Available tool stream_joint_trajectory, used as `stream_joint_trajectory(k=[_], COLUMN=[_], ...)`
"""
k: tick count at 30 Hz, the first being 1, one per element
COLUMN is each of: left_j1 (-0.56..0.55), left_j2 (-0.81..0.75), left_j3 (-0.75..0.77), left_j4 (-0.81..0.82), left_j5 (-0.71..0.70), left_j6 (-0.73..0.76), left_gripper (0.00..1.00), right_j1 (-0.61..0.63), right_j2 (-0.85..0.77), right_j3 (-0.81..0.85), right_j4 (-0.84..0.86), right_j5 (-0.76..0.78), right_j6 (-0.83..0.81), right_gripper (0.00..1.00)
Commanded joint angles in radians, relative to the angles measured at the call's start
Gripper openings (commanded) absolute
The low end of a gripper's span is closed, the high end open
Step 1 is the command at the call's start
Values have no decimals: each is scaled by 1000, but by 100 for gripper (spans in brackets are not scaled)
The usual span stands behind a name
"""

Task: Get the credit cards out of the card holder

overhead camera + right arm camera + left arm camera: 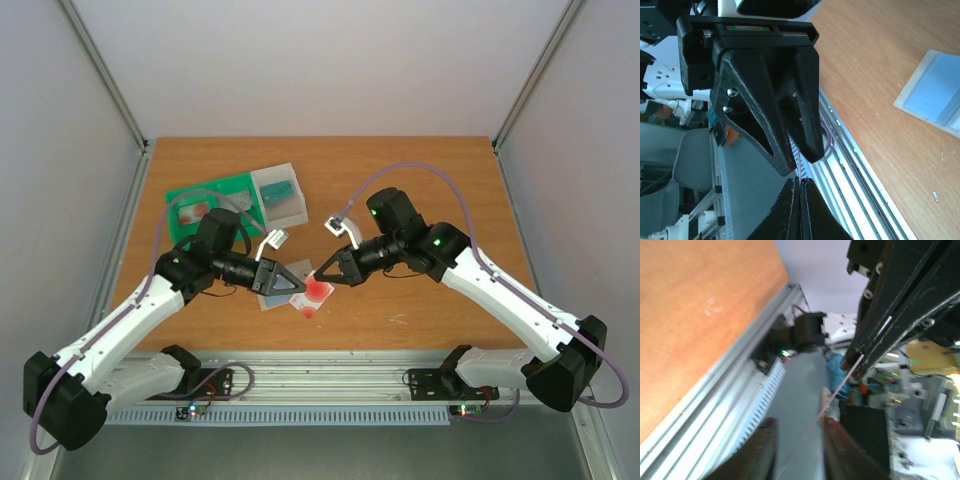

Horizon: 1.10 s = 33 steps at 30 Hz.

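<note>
A red credit card (318, 292) hangs above the table between my two grippers. It shows edge-on as a thin pink line (840, 385) in the left wrist view. My right gripper (800, 181) is shut on one end of it. The other end runs between the fingers of my left gripper (799, 427), which stand apart on either side of it. From above, the left gripper (288, 282) and the right gripper (325, 275) meet tip to tip. The pale blue-grey card holder (935, 92) lies flat on the table, partly under the left gripper (268, 303).
A green-and-white compartment tray (232, 188) lies at the back left, with a reddish card in one compartment. The metal rail (715, 405) runs along the table's near edge, well in front of both grippers.
</note>
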Motion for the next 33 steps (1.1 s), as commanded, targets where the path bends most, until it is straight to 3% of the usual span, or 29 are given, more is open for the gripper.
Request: stream_joint_trajectory(k=[1, 3, 7, 13, 23, 29, 33], left_j1=[-5, -5, -5, -4, -5, -5, -4], left_j2=[-49, -68, -128, -233, -310, -287, -247], left_j3=[75, 102, 105, 51, -107, -158, -164], left_j4=[-39, -90, -71, 44, 409, 639, 693], left_j5=[-206, -340, -487, -583, -583, -559, -533], left_j6=[34, 33, -10, -162, -486, -619, -660], left_gripper=[33, 47, 64, 78, 75, 68, 64], right_j1=[-5, -7, -6, -7, -7, -6, -6], right_j2=[-39, -51, -74, -126, -221, -276, -288], right_j3=[-21, -27, -61, -91, -202, -328, -368], right_j4=[92, 120, 227, 319, 597, 814, 891], right_j5=[16, 42, 111, 317, 448, 504, 527], right_j6=[73, 107, 223, 375, 615, 784, 833], right_gripper=[1, 1, 1, 1, 1, 1, 1])
